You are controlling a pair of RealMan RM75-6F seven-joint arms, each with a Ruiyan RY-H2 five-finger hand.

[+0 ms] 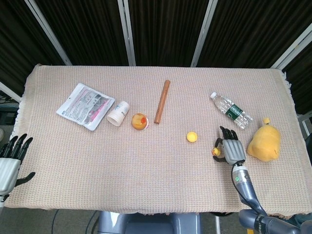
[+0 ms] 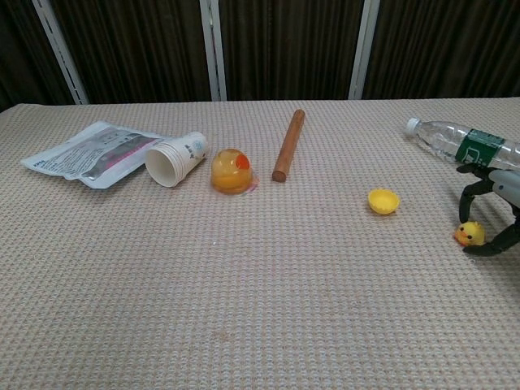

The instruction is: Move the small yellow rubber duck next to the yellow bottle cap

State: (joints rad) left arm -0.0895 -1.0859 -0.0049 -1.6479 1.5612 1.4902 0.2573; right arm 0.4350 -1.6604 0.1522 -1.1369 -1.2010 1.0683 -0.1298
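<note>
Both views are evenly and brightly lit from above, with soft, diffuse light and no harsh glare. The woven tablecloth (image 1: pixel 156 185) shows its texture crisply in both pictures, and objects cast only faint, short shadows beneath them. The dark curtains (image 2: pixel 284 49) behind the table stay deep and underexposed, with pale frame bars standing out. The plastic bottle (image 2: pixel 455 145) carries small highlights. The head view shows slight wide-angle bending at the table's edges. Nothing appears blurred by motion.
</note>
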